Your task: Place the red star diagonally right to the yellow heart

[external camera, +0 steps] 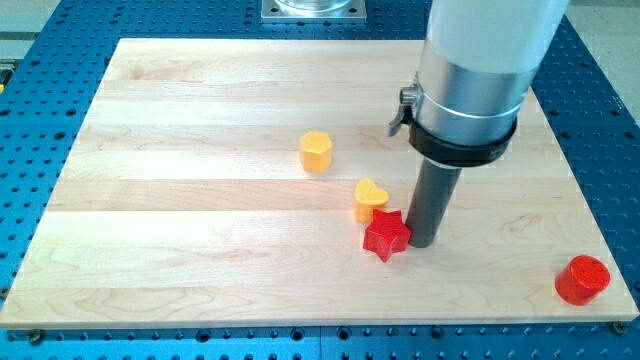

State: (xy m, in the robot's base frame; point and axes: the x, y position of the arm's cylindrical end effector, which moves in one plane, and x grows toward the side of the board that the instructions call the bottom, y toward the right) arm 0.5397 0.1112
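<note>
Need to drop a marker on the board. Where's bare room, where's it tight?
Bare: the board's whole left side, from its left edge to the yellow block; also the bottom strip between the red star and the red cylinder. Crowded: the centre-right, where the yellow heart, the star and my tip sit packed together.
</note>
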